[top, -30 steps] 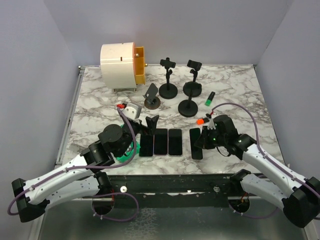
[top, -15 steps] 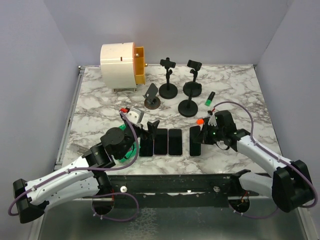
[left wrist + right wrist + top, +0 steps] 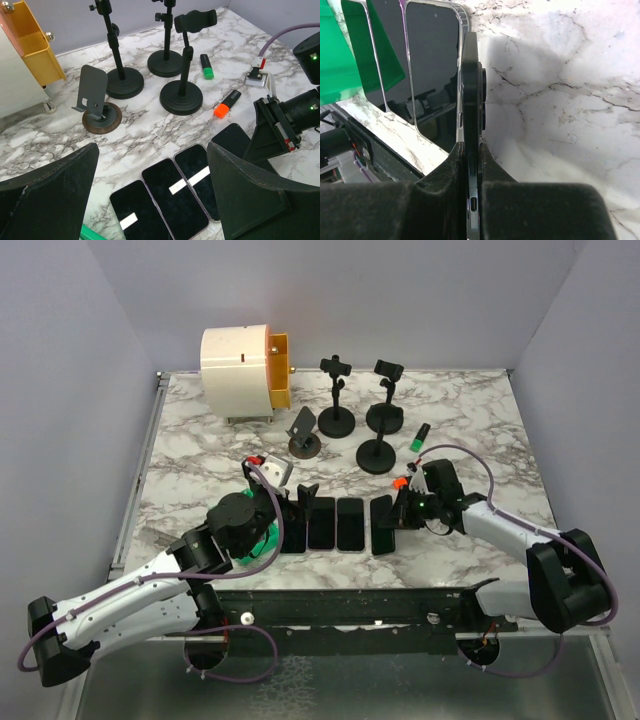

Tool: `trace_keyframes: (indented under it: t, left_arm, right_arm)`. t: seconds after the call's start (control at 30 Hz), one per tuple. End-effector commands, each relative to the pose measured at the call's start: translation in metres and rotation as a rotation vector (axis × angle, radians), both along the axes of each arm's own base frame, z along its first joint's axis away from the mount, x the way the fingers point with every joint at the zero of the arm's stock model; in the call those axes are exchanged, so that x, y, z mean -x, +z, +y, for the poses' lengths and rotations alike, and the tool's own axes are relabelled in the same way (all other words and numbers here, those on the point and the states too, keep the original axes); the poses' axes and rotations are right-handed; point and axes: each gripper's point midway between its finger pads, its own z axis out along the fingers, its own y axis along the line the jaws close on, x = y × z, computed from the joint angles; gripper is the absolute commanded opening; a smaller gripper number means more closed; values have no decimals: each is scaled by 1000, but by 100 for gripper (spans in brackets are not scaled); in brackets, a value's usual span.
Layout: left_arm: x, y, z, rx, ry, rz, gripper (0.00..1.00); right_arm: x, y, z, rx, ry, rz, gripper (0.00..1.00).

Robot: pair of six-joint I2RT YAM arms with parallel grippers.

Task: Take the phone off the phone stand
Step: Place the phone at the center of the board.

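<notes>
Right fingers (image 3: 540,210) tight on phone (image 3: 469,100) just beside phone row (image 3: 322,525); left fingers (image 3: 45,195) wide apart.

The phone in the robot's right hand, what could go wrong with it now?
1. The right gripper pinches the phone at the middle of one long side only, so it might slip out and drop.
2. It is right beside the three phones lying in a row. Put down carelessly, it could hit or land on the nearest one.
3. The open left gripper hovers over that row, so the two arms might bump.
</notes>
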Motion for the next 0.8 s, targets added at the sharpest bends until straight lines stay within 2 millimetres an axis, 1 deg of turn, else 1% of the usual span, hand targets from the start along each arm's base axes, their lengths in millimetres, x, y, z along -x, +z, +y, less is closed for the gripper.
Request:
trace_keyframes:
  t: [0.0,0.17,0.37,0.5,0.6,0.77]
  left_arm:
    - [-1,0,1,2,3,16,89]
    - [0,-1,-1,3,-12,21,89]
    - [1,-2,-3,5,-23,26,89]
    - [1,-2,-4,9,-25,27,89]
    - [1,-2,-4,9,-26,29,89]
    - [1,-3,-4,7,-27,31,89]
  right_arm:
    - [-13,0,5,-22,-2,-29,1]
    - [-14,-8,4,-10,-7,-12,8]
    - [-13,-17,-2,17,-29,2,23]
    - [-11,-23,-6,25,-39,14,30]
    - [-11,-24,-7,28,-44,14,34]
    - [-10,-23,-13,48,-58,8,44]
